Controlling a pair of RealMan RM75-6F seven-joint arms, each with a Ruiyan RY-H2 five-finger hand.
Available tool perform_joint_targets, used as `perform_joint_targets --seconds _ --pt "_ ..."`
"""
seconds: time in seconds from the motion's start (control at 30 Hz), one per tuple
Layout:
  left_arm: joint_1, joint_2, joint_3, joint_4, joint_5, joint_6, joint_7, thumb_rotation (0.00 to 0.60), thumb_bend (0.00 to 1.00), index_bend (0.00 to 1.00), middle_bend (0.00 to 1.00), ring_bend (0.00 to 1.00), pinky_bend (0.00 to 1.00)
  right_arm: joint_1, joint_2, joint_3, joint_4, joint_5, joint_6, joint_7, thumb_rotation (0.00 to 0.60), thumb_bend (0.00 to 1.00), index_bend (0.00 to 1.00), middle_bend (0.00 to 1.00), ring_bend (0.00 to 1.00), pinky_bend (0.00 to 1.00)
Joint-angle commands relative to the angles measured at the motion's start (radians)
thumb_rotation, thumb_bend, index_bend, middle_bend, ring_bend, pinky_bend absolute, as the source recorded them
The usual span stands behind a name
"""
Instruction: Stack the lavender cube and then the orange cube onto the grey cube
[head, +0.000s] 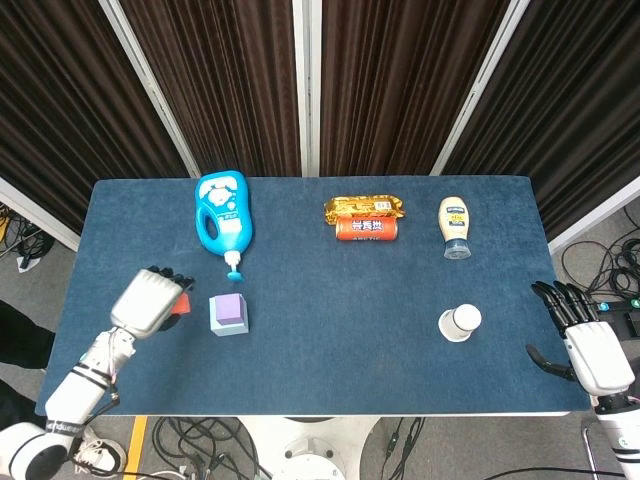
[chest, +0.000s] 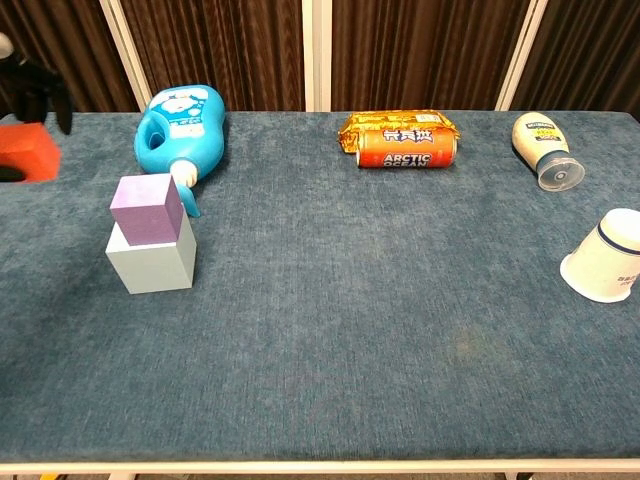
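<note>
We count three cubes: one lavender cube (chest: 147, 208), one grey cube (chest: 152, 262), one orange cube (chest: 28, 153); one blue bottle (head: 223, 212); one can (head: 367, 229); one snack packet (head: 364, 208); one mayonnaise bottle (head: 454, 226); one paper cup (head: 460, 323); two hands.
</note>
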Motion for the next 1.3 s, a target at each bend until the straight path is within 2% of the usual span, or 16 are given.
perform_joint_targets --seconds 0.03,0.23,0.47,1.3 --pt "-0.041 0.007 -0.025 -0.034 -0.035 -0.035 0.014 0.6 0.28 0.46 0.64 0.45 0.52 0.0 0.001 0.0 0.0 0.0 -0.001 0.001 0.6 0.2 0.03 0.08 0.0 0.0" --pt "-0.095 -0.014 -0.041 -0.042 -0.081 -0.072 0.035 0.6 0.29 0.46 0.64 0.45 0.52 0.001 0.003 0.0 -0.002 0.0 -0.001 0.004 0.6 0.2 0.03 0.08 0.0 0.0" --pt "-0.14 -0.041 -0.02 -0.033 -0.111 -0.105 0.076 0.6 0.29 0.46 0.64 0.45 0.52 0.0 0.003 0.0 0.001 0.002 -0.001 0.011 0.6 0.2 0.03 0.08 0.0 0.0" --pt "-0.209 -0.099 0.007 -0.001 -0.182 -0.09 0.086 0.6 0.28 0.46 0.64 0.45 0.52 0.003 0.004 0.004 0.004 0.013 -0.009 0.014 0.6 0.2 0.03 0.08 0.0 0.0"
